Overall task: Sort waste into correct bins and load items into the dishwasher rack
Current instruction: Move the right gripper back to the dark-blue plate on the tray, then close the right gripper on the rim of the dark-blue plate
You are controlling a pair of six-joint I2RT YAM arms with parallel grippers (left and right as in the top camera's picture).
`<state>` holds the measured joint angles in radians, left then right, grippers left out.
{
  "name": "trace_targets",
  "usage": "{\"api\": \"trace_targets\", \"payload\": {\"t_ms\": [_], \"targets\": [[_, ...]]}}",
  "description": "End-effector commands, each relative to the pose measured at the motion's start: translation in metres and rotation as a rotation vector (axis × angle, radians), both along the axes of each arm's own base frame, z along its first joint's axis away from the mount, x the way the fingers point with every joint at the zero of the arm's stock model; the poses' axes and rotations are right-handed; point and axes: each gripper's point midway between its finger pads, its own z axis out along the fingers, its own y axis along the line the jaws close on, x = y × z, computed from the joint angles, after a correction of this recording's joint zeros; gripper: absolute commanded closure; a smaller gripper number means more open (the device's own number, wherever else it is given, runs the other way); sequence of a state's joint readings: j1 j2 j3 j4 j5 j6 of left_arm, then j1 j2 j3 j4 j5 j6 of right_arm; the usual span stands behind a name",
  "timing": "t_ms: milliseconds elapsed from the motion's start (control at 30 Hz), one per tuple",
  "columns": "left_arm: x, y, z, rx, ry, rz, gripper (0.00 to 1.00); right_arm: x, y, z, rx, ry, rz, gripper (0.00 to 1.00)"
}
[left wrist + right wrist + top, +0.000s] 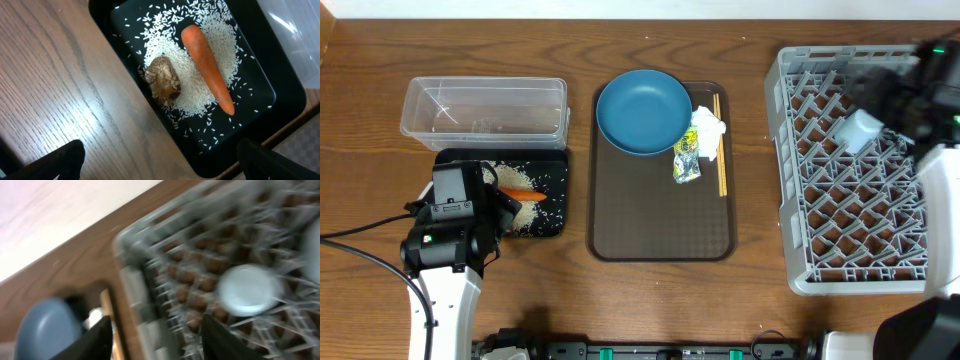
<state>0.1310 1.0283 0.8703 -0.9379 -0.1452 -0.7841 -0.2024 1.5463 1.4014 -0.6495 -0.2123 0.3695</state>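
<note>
Nearest the lens, left wrist view: two dark fingertips of the left gripper [160, 167], set wide apart, nothing between them.

Surface: we list one brown wooden table [760, 150] with plain grain. A pale strip runs beyond its far edge; we cannot tell whether it is wall or floor.

Black tray [280, 107], shallow, on the left part of the table, below the left gripper. It holds:
- loose white rice [170, 25], heaped in the middle and scattered toward the rim;
- one orange carrot [207, 70], lying on the rice;
- one brown food lump [162, 82], just beside the carrot.
All three lie ahead of the wide jaws, untouched.

Clear plastic tub [485, 82], just behind the black tray.

Brown serving tray [660, 220], mid-table, bearing:
- dark-blue plate [643, 110] at its far end;
- crumpled white tissue [708, 130] and green-yellow wrapper [686, 162], right of the plate;
- wooden chopsticks [720, 150] along the right rim.

Grey dishwasher rack [860, 220], far right, with a pale cup [860, 130] and at least one more pale dish among its pegs.

Right gripper [160, 340], above the rack's far part. Its view is blurred, but we see the fingers parted with only rack lattice between them. The cup sits just beyond the tips, not gripped.
</note>
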Motion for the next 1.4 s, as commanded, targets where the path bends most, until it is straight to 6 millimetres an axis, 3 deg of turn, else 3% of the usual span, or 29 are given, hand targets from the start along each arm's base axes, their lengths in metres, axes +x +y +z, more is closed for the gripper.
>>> {"api": "trace_targets", "payload": {"t_ms": [0, 67, 333, 600, 733, 1067, 1367], "targets": [[0.001, 0.003, 0.005, 0.018, -0.008, -0.002, 0.02, -0.004, 0.057, 0.022, -0.018, -0.055, 0.16, 0.41], [0.001, 0.003, 0.005, 0.017, -0.008, -0.002, 0.02, -0.005, 0.093, 0.021, -0.012, -0.052, 0.246, 0.34], [0.001, 0.003, 0.005, 0.018, -0.007, -0.002, 0.02, -0.01, 0.233, -0.006, -0.086, -0.085, 0.639, 0.25], [0.001, 0.003, 0.005, 0.017, -0.008, -0.002, 0.02, -0.017, 0.307, -0.073, -0.196, -0.012, 0.779, 0.23], [0.001, 0.003, 0.005, 0.017, -0.008, -0.002, 0.02, -0.027, 0.341, -0.093, -0.284, -0.044, 0.933, 0.23], [0.001, 0.003, 0.005, 0.018, -0.008, -0.002, 0.02, -0.034, 0.382, -0.101, -0.496, -0.156, 1.02, 0.2], [0.001, 0.003, 0.005, 0.017, -0.008, -0.002, 0.02, -0.031, 0.393, -0.158, -0.512, -0.09, 1.057, 0.22]]}}
